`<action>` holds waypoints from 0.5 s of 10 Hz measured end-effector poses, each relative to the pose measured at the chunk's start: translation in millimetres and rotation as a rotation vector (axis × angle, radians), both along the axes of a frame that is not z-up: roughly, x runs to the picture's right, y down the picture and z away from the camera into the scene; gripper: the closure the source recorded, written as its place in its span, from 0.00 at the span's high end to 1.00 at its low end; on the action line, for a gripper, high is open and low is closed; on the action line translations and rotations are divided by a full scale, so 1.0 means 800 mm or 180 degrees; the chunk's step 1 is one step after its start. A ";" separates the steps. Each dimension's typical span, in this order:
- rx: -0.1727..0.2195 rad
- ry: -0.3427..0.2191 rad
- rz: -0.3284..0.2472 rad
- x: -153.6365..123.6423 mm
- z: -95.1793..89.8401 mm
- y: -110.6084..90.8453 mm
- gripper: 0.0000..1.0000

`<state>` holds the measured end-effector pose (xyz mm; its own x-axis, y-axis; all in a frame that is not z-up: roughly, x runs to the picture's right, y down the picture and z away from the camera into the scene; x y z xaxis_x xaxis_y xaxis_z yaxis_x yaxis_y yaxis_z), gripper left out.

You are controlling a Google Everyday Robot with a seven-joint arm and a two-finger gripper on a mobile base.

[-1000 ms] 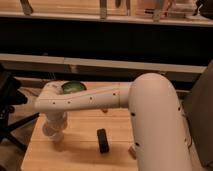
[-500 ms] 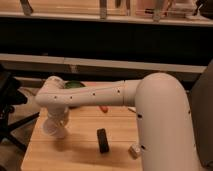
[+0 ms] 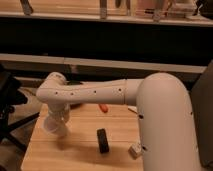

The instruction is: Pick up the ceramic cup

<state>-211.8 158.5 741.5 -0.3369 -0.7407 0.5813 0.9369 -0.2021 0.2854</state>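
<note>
At the left side of the light wooden table (image 3: 75, 156), I have the gripper (image 3: 59, 120) hanging down from the wrist of the white arm (image 3: 95, 92), right at the small whitish ceramic cup (image 3: 51, 127). The cup is about midway between the table's near and far edges, and the gripper overlaps it from above. The cup is clear of the wood. The gripper is closed on the cup.

The arm runs level from the robot's big rounded white body (image 3: 167, 125) on the right, across the far part of the table, to a bend at the left, where it turns downward. To the right of the cup and well apart from it, a small black upright object (image 3: 103, 140) stands near the table's middle. Further right, just beside the robot's body, lies a small white block (image 3: 134, 150). Beyond the black object, just under the arm, a small orange-red item (image 3: 102, 107) lies on the wood. Behind the table, a pale ledge (image 3: 100, 63) runs across a dark wall.
</note>
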 end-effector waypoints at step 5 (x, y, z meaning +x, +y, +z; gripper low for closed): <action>-0.0002 0.0005 -0.0017 0.009 -0.004 -0.013 0.00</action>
